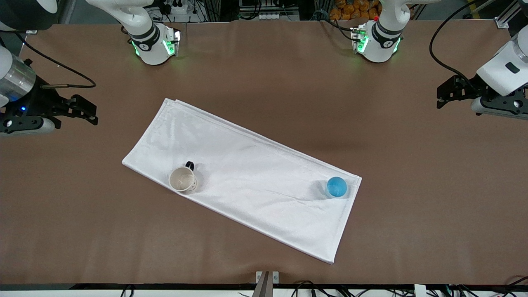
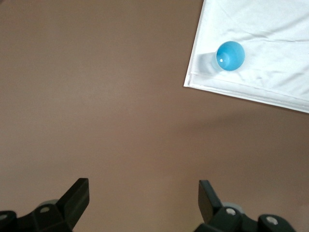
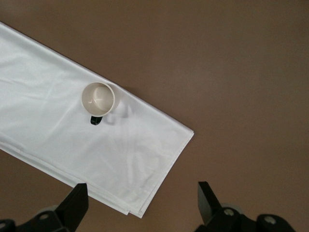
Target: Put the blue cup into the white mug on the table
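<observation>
The blue cup (image 1: 337, 187) stands upright on a white cloth (image 1: 247, 173), near the cloth's corner toward the left arm's end of the table (image 1: 264, 74). It also shows in the left wrist view (image 2: 230, 56). The white mug (image 1: 182, 179) stands upright on the same cloth toward the right arm's end, its black handle pointing toward the robots. It also shows in the right wrist view (image 3: 98, 97). My left gripper (image 1: 444, 94) (image 2: 144, 186) is open and empty over bare table, away from the cup. My right gripper (image 1: 86, 112) (image 3: 143, 188) is open and empty, over the table by the cloth's corner.
The white cloth lies slantwise across the middle of the table, also in the left wrist view (image 2: 260, 29) and the right wrist view (image 3: 58, 130). Brown tabletop surrounds it. The arm bases (image 1: 154, 41) (image 1: 377, 39) stand along the table edge farthest from the front camera.
</observation>
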{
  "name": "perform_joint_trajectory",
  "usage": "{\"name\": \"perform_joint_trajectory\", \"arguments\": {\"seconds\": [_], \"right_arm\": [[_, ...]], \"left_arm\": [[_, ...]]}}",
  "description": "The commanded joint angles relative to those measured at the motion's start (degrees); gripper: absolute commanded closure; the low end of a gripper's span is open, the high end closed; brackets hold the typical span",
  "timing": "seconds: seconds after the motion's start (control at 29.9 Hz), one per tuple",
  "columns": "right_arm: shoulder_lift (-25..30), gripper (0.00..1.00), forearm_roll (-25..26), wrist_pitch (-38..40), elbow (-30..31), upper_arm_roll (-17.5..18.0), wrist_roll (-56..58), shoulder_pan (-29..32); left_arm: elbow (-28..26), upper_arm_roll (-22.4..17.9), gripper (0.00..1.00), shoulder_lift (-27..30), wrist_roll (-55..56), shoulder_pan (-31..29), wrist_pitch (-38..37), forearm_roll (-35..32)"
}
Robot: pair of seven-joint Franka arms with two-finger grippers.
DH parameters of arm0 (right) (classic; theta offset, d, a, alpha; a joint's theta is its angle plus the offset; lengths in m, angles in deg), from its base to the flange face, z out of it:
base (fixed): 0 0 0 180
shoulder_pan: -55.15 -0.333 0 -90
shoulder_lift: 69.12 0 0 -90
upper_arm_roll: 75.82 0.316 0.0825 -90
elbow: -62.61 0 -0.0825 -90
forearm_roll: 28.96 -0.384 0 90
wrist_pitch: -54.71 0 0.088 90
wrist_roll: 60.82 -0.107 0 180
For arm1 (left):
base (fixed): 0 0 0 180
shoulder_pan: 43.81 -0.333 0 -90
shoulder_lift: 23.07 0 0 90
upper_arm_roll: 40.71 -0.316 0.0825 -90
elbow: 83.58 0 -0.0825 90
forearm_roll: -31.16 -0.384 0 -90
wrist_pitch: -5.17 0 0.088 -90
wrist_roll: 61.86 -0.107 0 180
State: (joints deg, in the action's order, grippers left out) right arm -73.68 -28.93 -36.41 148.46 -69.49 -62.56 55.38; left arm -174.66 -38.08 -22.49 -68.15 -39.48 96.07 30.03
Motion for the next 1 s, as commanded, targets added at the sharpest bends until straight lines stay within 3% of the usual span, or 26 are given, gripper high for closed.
{"name": "perform_joint_trajectory", "arguments": {"seconds": [0.0, 0.5, 0.97], "right_arm": [[0.87, 0.00, -1.43, 0.60, 0.46, -0.18, 1.04, 0.74], [0.87, 0.00, -1.43, 1.48, 0.55, -0.27, 0.77, 0.12], [0.95, 0.00, -1.43, 0.95, 1.17, -0.18, 0.77, -0.14]], "left_arm": [[0.91, 0.01, 0.00, -0.40, -1.10, 0.06, -1.07, -0.01], [1.70, 0.01, 0.00, -5.31, 2.67, 1.12, -0.37, -0.36], [4.42, 0.10, 0.00, -18.14, 15.94, 5.42, 13.33, 1.22]]}}
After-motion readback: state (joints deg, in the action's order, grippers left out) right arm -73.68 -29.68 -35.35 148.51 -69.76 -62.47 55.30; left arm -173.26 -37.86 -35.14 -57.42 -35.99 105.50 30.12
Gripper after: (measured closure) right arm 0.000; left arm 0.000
